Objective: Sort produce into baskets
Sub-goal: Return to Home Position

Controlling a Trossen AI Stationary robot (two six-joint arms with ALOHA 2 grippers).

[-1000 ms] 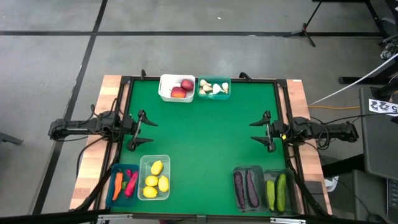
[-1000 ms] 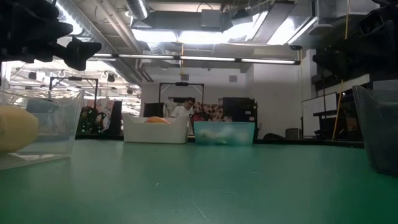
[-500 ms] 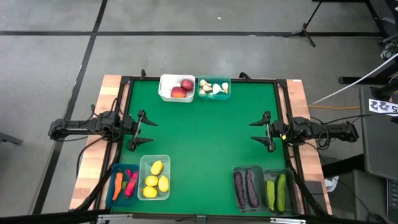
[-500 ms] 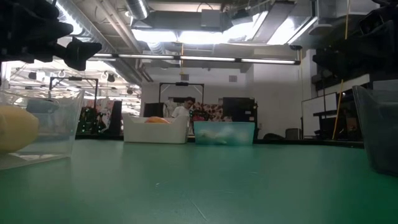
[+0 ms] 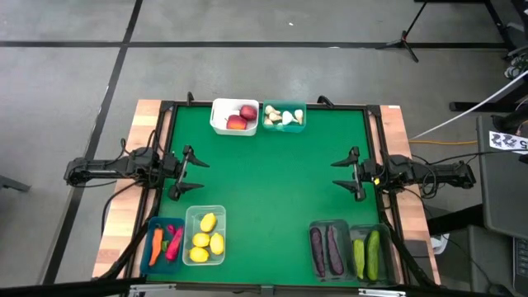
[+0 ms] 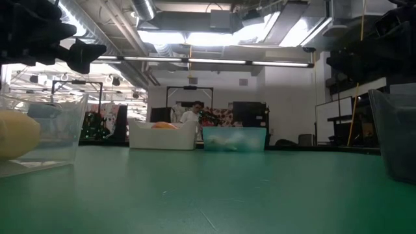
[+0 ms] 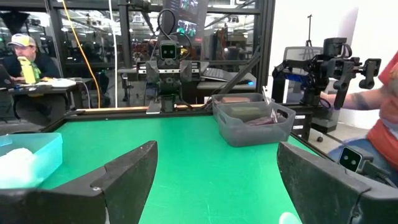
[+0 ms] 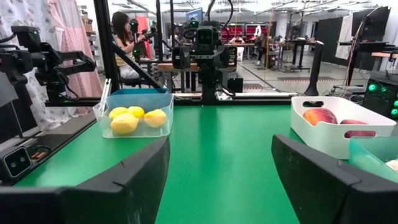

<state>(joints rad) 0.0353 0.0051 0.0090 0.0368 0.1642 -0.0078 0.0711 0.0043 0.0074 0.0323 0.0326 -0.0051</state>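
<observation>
- The white bin (image 5: 215,113) stands at the far edge of the green tabletop (image 5: 272,190), as the low view looks across it. It holds two red apples (image 5: 247,111).
- The teal bin (image 5: 285,129) stands against the white bin's right side and holds a cluster of white garlic (image 5: 283,117).
- The blue bin (image 5: 154,224) is at the near left corner. It holds an orange carrot (image 5: 156,246), red chillies (image 5: 174,244) and, between them, a small green piece I cannot identify.
- The clear pale green bin (image 5: 191,216) is just beside the blue one, toward the middle, and holds four yellow lemons (image 5: 200,239).
- At the near right, one smoky dark bin (image 5: 327,224) holds two purple eggplants (image 5: 334,247) lying side by side.
- The second smoky bin (image 5: 369,229) stands against the first on the outer side and holds two green cucumbers (image 5: 373,250), also side by side.
- The left gripper (image 5: 198,175) hangs over the tabletop's left edge, about midway between the far and near bins. Its jaws are spread wide and hold nothing.
- The right gripper (image 5: 338,173) mirrors it at the right edge, jaws likewise spread wide and holding nothing.
- The two grippers face each other across the middle of the tabletop, well apart from every bin.
- Wooden strips (image 5: 148,115) flank the green surface on both sides.
- A tripod (image 5: 403,37) stands on the grey floor beyond the far right corner.
- A seated person (image 8: 121,31) shows in the room past the lemon bin, and another person sits at a desk (image 7: 25,53) behind the right arm.
</observation>
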